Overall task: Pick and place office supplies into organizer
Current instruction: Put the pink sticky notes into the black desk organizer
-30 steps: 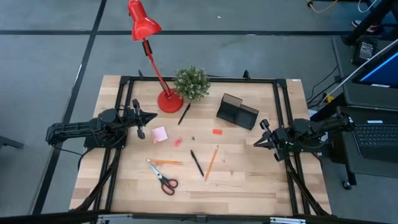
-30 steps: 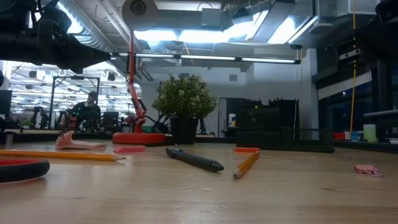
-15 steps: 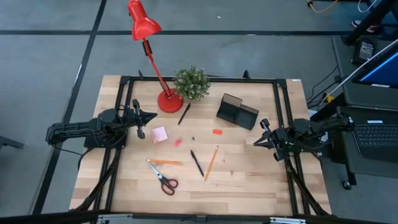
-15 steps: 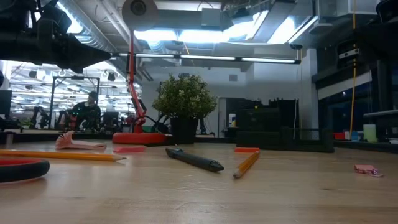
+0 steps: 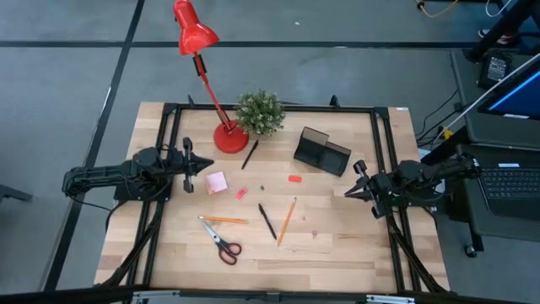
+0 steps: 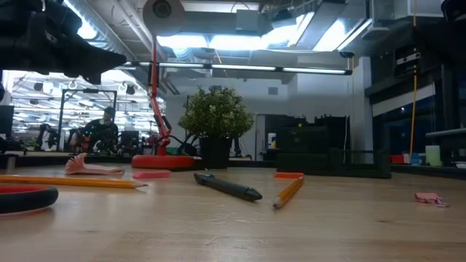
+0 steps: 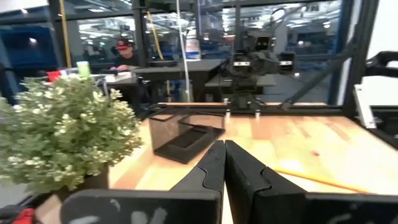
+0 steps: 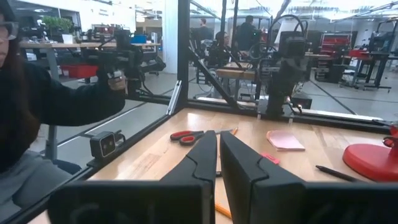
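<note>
The left gripper (image 5: 187, 163) sits at the left edge of the table (image 5: 337, 253), its fingers (image 7: 214, 167) pressed together and holding nothing. Just ahead of its tip lies the pink sticky-note pad (image 5: 217, 181), a little toward the front of the table, and past that a small red eraser (image 5: 240, 193). Ahead of it toward the back stand the red lamp (image 5: 228, 135) and the green plant (image 5: 259, 112), with a black pen (image 5: 250, 154) lying beside the lamp's base. Well toward the front of this gripper lie an orange pencil (image 5: 224, 219) and the red-handled scissors (image 5: 222, 242), close to each other.

In the middle of the table, between the two grippers, a second black pen (image 5: 267, 220) and a second orange pencil (image 5: 287, 220) lie side by side, apart from one another. A red eraser (image 5: 294, 178) lies nearer the right gripper.

The black organizer (image 5: 321, 152) stands toward the back of the table, near the right gripper and just off its tip. No supplies can be seen inside it.

The right gripper (image 5: 356, 187) rests at the right edge of the table, its fingers (image 8: 202, 155) nearly together with only a thin gap between them, holding nothing. A person (image 8: 37, 118) sits beyond the table in its wrist view.
</note>
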`<move>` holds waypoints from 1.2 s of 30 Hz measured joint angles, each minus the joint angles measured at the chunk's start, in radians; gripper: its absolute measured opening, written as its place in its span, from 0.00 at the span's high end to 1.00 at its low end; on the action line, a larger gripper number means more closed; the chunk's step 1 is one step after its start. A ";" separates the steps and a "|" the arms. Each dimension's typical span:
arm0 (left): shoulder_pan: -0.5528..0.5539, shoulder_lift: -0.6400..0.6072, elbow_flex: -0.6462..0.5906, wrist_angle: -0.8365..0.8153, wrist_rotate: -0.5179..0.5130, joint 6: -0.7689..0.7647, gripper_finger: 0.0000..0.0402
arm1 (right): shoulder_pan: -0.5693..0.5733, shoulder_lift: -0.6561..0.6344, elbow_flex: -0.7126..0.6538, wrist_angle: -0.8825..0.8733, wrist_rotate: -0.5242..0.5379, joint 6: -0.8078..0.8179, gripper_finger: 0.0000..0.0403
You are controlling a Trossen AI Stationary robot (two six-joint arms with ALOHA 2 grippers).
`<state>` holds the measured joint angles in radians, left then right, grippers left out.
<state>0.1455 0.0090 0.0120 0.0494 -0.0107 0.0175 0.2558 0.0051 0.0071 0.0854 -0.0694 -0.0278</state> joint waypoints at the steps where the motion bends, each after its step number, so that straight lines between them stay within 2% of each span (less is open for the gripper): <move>1: 0.000 0.000 0.000 0.000 0.015 -0.008 1.00 | 0.000 0.000 0.000 0.001 0.000 0.001 0.94; 8: 0.000 0.007 0.000 -0.001 0.257 -0.057 1.00 | 0.000 0.000 0.000 0.026 0.000 -0.007 0.94; 15: 0.000 0.007 0.000 -0.001 0.195 -0.034 1.00 | 0.000 0.000 0.000 0.076 0.063 -0.016 0.95; 21: 0.000 0.026 0.000 -0.001 0.123 0.006 1.00 | 0.000 0.034 0.039 0.061 0.180 -0.054 0.99; 28: 0.000 0.094 0.062 0.000 0.074 0.007 1.00 | -0.017 0.186 0.188 0.037 0.237 -0.137 0.99; 33: 0.000 0.200 0.160 -0.035 0.069 0.009 1.00 | -0.058 0.317 0.293 -0.048 0.285 -0.131 1.00; 36: 0.000 0.273 0.192 -0.046 0.039 0.029 1.00 | -0.079 0.392 0.303 -0.043 0.287 -0.107 1.00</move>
<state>0.1459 0.2816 0.2036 0.0035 0.0281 0.0462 0.1765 0.3971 0.3103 0.0429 0.2176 -0.1350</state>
